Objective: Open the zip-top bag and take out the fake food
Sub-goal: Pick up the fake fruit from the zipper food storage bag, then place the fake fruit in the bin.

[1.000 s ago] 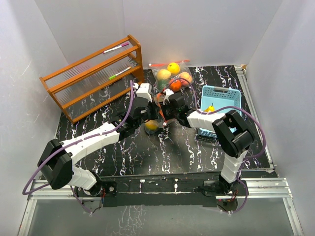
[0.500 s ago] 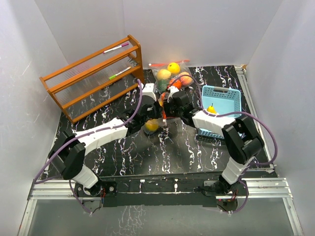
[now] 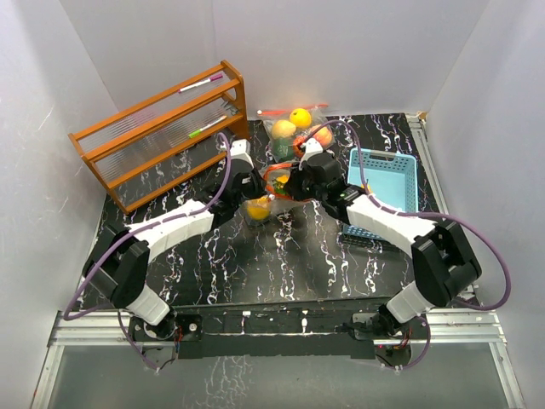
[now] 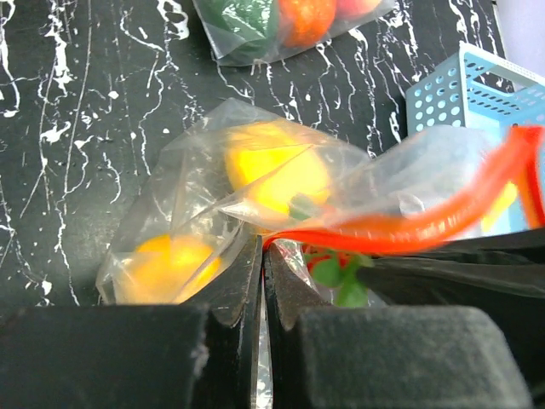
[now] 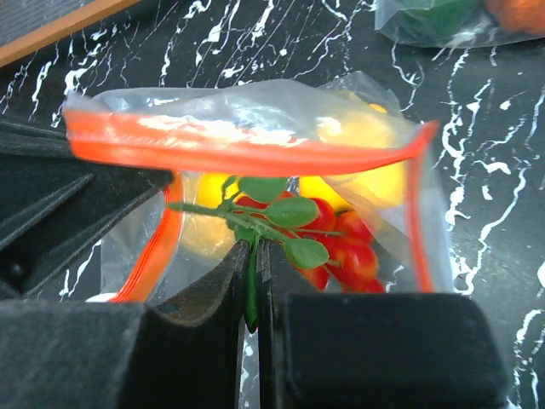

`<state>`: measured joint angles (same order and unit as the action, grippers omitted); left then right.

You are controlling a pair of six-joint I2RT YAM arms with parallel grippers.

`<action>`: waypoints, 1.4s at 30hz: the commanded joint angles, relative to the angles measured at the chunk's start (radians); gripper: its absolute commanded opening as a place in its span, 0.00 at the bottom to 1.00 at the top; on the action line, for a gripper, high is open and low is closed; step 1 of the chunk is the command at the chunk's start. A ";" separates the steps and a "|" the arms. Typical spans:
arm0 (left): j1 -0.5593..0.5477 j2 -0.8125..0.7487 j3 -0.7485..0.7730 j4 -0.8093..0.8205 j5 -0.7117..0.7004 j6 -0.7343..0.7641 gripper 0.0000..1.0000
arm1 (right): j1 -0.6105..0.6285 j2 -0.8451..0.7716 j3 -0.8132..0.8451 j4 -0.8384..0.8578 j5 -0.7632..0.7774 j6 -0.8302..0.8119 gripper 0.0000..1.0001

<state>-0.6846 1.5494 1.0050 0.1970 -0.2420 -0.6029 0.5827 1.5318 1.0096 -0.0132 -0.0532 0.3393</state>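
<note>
Worktop (image 3: 255,264) is black with white marble veining; the arm bases sit at its near edge. Both arms reach in to meet around mid-table, slightly toward the far edge.

Left gripper (image 4: 261,256) - fingers pressed together, pinching the clear lip of the zip-top bag (image 4: 213,153) right next to its orange zip strip (image 4: 409,230). Right gripper (image 5: 253,256) - fingers pressed together on the green stem of the tomato cluster (image 5: 341,247), just inside the bag mouth. From the right wrist the mouth gapes open, with the orange strip stretched across the top and running down both sides.

Fake food sits inside that bag: the red tomato cluster with green leaves nearest the mouth, a yellow fruit (image 4: 277,175) behind it, and an orange fruit (image 4: 166,260) deeper, toward the bag's bottom.

Blue perforated basket (image 3: 387,170) stands near the right edge, beside the right arm.

Second bag (image 3: 298,132) lies at the far edge, clear of both grippers, holding yellow, peach, orange and green pieces.

Wooden rack (image 3: 162,136) stands in the far-left corner, with a pink-tipped marker (image 3: 200,83) on its top rail and a green-tipped marker (image 3: 207,127) lower down. Any print on the pens is too small to read.
</note>
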 commanded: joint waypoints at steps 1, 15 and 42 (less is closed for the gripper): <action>0.038 -0.006 -0.019 0.010 0.041 -0.031 0.00 | -0.015 -0.079 0.036 -0.001 0.066 -0.019 0.08; 0.032 0.043 -0.043 0.161 0.220 -0.033 0.00 | -0.018 -0.151 0.092 0.105 -0.142 -0.011 0.08; 0.066 0.058 -0.127 0.172 0.212 -0.063 0.00 | -0.347 -0.266 0.136 0.049 0.267 -0.119 0.08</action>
<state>-0.6212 1.6440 0.8818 0.3515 -0.0334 -0.6674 0.3317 1.3064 1.1351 0.1001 0.0315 0.2703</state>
